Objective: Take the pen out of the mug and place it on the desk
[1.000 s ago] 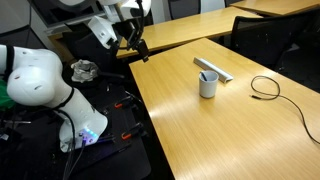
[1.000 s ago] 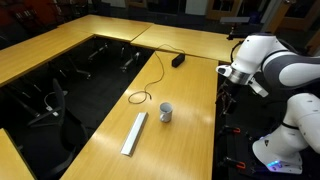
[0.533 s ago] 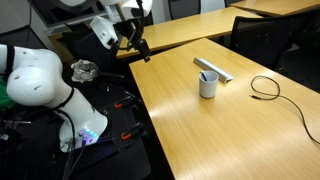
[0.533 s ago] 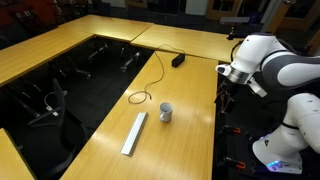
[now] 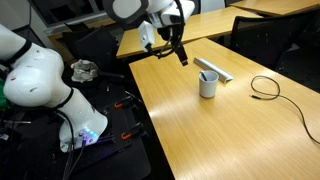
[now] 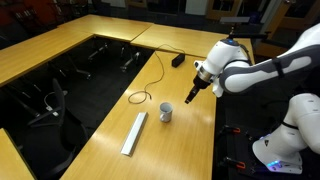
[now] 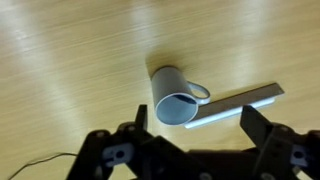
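Observation:
The white mug shows in both exterior views (image 5: 208,85) (image 6: 166,113) on the pale wood desk (image 5: 210,135) (image 6: 185,145). A small dark tip at its mouth (image 5: 205,76) looks like the pen. My gripper (image 5: 181,56) (image 6: 190,93) hangs open and empty above the desk, a short way from the mug. In the wrist view the mug (image 7: 172,92) lies ahead of my open fingers (image 7: 197,125), its mouth facing the camera. The pen can just be made out there.
A long flat white-grey bar (image 5: 214,68) (image 6: 134,133) (image 7: 245,101) lies right beside the mug. A black looped cable (image 5: 266,88) (image 6: 148,82) lies on the desk farther along. Office chairs (image 6: 45,105) and a second wood table (image 5: 200,28) stand beyond the desk.
My arm has swung in from the desk's edge over the table top and now hangs close to the mug. The mug, bar and cable have not moved.

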Available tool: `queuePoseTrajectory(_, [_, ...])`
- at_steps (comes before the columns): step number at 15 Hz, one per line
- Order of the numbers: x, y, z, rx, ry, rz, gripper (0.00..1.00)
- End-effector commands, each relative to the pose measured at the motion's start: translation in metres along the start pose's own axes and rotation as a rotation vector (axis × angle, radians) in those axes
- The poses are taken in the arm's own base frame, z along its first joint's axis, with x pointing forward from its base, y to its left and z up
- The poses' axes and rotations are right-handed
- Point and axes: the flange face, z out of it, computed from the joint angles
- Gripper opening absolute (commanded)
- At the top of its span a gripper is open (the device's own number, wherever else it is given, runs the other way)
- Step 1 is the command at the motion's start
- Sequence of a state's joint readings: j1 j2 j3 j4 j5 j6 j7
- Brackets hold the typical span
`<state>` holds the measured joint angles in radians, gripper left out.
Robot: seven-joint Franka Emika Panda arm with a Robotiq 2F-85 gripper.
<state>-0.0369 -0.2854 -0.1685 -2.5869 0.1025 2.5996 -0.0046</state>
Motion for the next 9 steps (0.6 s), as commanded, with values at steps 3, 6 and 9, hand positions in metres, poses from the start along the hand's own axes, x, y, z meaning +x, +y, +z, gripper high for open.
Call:
queuePoseTrajectory(3, [0.066, 0.007, 0.071, -0.133, -0.072, 0.274, 1.00])
queuePoseTrajectory(6, [0.082, 0.013, 0.094, -0.160, -0.154, 0.422, 1.00])
queuePoseTrajectory(9, [0.089, 0.007, 0.106, -0.097, -0.292, 0.515, 1.00])
